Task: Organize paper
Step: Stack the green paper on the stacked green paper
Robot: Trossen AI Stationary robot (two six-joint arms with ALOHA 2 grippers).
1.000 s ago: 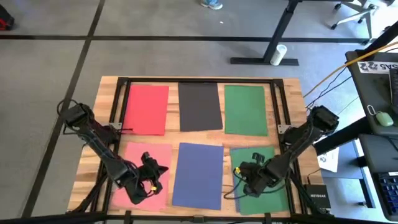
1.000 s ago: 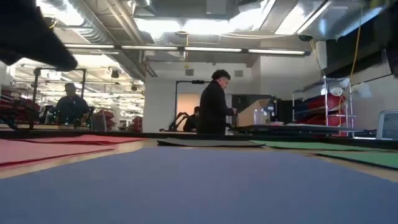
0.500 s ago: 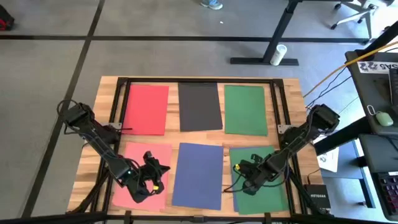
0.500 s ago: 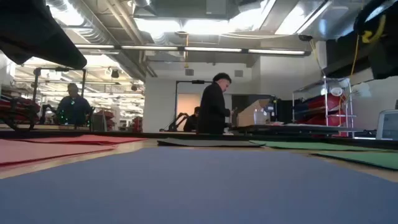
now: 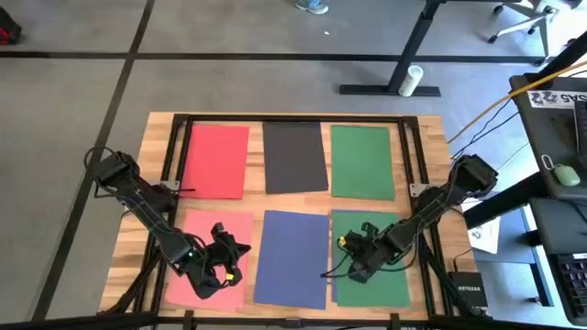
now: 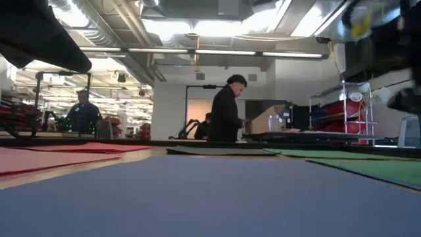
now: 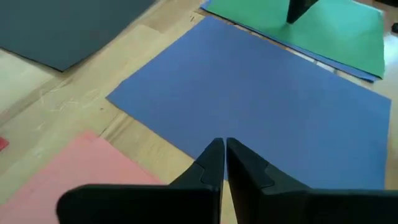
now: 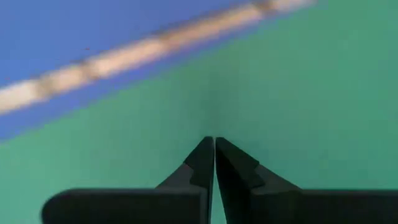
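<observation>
Your wooden slatted bench [image 5: 154, 137] carries six thin matte rectangular sheets of paper in two rows: far row, red sheet [image 5: 216, 160], black sheet [image 5: 294, 157], green sheet [image 5: 361, 162]; near row, pink sheet [image 5: 197, 240], blue sheet [image 5: 292, 258], second green sheet [image 5: 385, 280] lying on a blue one. Your left end effector [image 5: 227, 271] rests over the pink sheet, fingers together. Your right end effector [image 5: 349, 266] presses on the near green sheet, fingers together.

Grey floor [image 5: 73, 101], ceiling strip lights [image 6: 197, 26], desks [image 5: 559, 183].
</observation>
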